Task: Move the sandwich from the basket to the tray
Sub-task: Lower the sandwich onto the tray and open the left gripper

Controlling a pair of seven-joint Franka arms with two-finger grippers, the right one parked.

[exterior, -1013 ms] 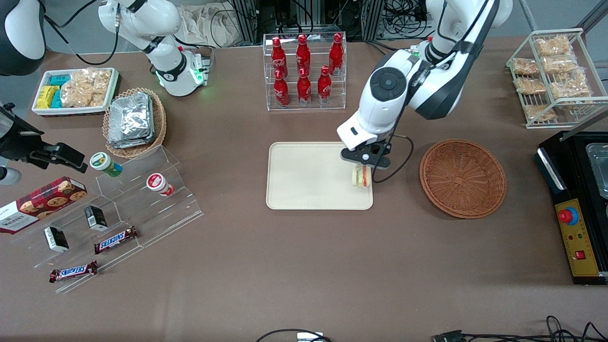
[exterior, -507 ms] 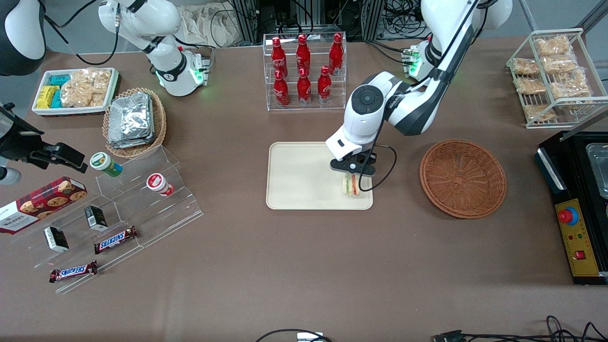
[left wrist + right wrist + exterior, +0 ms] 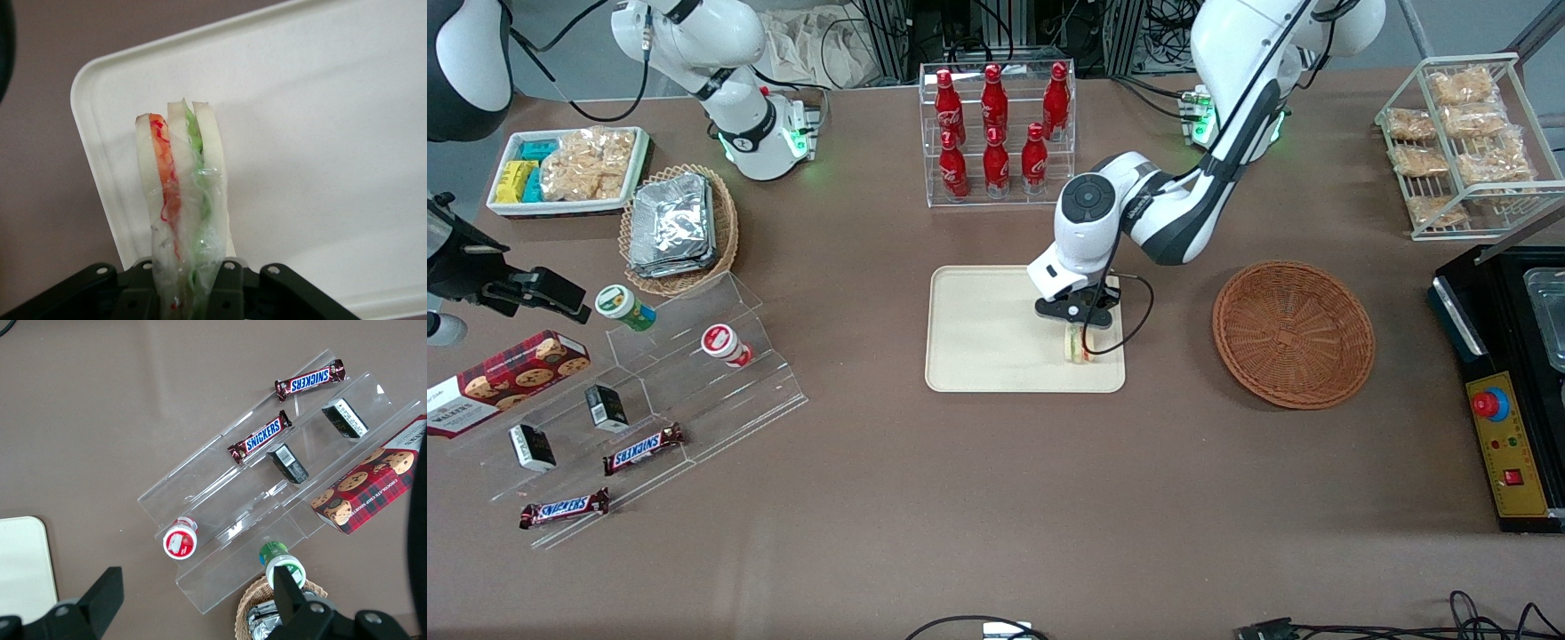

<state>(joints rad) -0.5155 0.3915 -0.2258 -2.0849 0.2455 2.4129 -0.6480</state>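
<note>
My left gripper [image 3: 1079,329] hangs low over the cream tray [image 3: 978,338], near the tray corner closest to the round reddish-brown basket [image 3: 1293,332]. It is shut on the sandwich [image 3: 1077,345], a clear-wrapped white bread wedge with red, orange and green filling. In the left wrist view the sandwich [image 3: 181,200] stands on edge between the black fingers [image 3: 137,293] over the tray [image 3: 320,133] by its rounded corner. The basket holds nothing that I can see.
A clear rack of red cola bottles [image 3: 996,133] stands farther from the front camera than the tray. A tan oval basket of foil packets [image 3: 678,227], a white snack tray [image 3: 567,169] and an acrylic step stand [image 3: 649,391] lie toward the parked arm's end. A wire rack [image 3: 1463,142] and black control box [image 3: 1507,382] sit toward the working arm's end.
My left gripper has carried the sandwich from the tray's edge nearest the basket farther in over the tray and lower toward its surface.
</note>
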